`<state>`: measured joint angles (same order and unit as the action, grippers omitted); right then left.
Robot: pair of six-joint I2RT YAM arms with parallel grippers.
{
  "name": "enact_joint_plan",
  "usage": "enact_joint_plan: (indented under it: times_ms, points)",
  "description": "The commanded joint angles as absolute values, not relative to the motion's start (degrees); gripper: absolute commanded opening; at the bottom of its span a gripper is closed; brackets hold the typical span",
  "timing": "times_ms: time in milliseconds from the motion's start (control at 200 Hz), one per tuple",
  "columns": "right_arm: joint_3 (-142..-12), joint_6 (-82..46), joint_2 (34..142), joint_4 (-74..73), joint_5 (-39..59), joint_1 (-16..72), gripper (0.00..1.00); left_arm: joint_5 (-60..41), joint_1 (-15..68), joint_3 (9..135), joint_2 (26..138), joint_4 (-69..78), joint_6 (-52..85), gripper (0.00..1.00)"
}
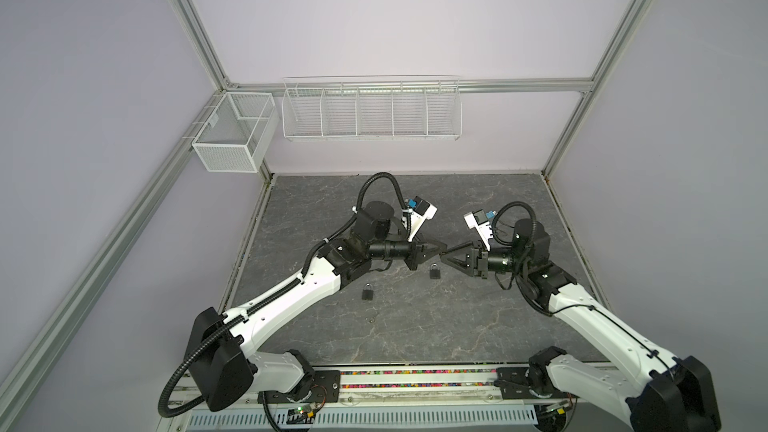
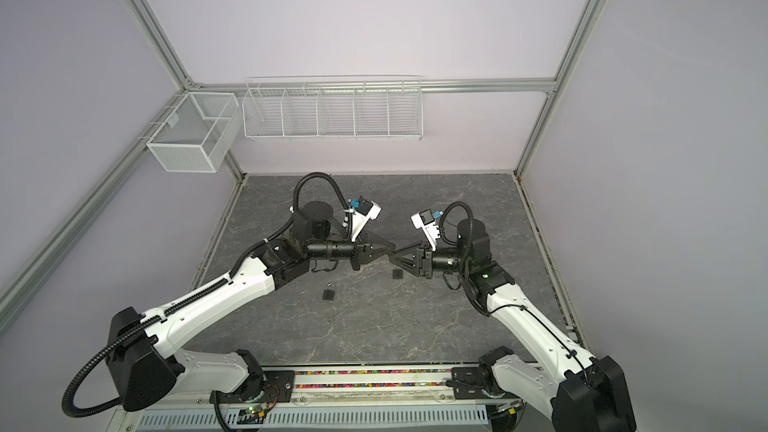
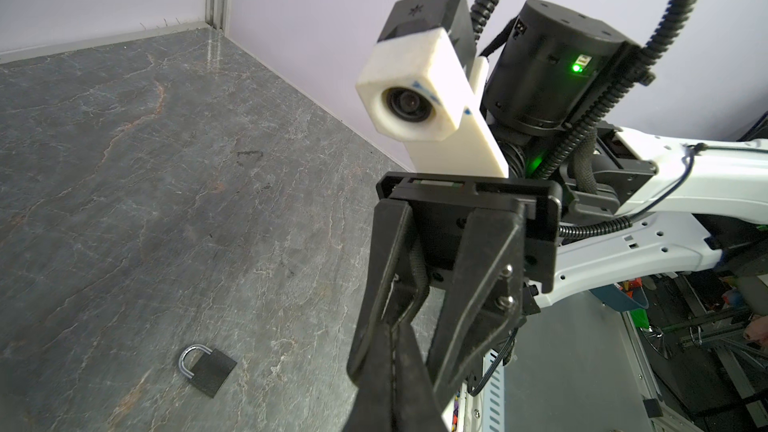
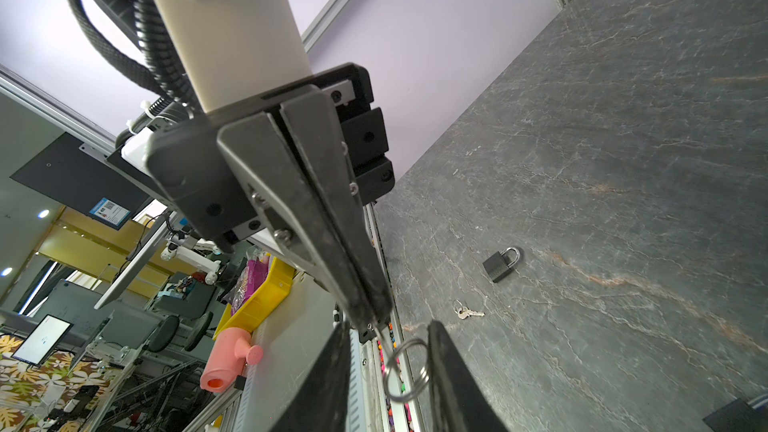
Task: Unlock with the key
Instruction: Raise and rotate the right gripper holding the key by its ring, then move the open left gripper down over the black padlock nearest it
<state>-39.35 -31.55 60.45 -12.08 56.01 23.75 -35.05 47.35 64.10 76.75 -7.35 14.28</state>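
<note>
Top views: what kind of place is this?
Likely a robot test cell in a lab: aluminium frame, wall-hung wire rack, and in the right wrist view a monitor and a yellow bin outside.

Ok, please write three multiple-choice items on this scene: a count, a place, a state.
1. Padlocks on the table: A) one B) two C) three.
2. The raised key ring hangs: A) between the fingers of the right gripper B) on a hook C) on a padlock.
3. The left gripper is: A) wide open B) shut C) out of view.
Key: 1 B, two lie there in both top views; 2 A, a finger stands on each side; 3 B, its jaws grip the key.
</note>
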Motion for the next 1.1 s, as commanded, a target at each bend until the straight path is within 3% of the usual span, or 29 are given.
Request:
enact_joint_plan:
  times_ms: [0, 680, 1095]
  points:
    - [-38.0, -32.1, 60.3, -14.2, 58.4, 24.0, 0.32, -36.0, 47.2, 66.2, 77.2, -8.5, 12.5, 0.0]
    - [-38.4, -29.4, 60.2, -11.0, 57.9, 24.1, 0.19, -36.6, 47.2, 66.9, 77.6, -7.9, 12.8, 0.0]
    - [-38.5, -28.7, 59.5, -10.6, 57.5, 23.9, 0.17, -37.6, 47.2, 67.4, 77.9, -9.8, 11.5, 0.0]
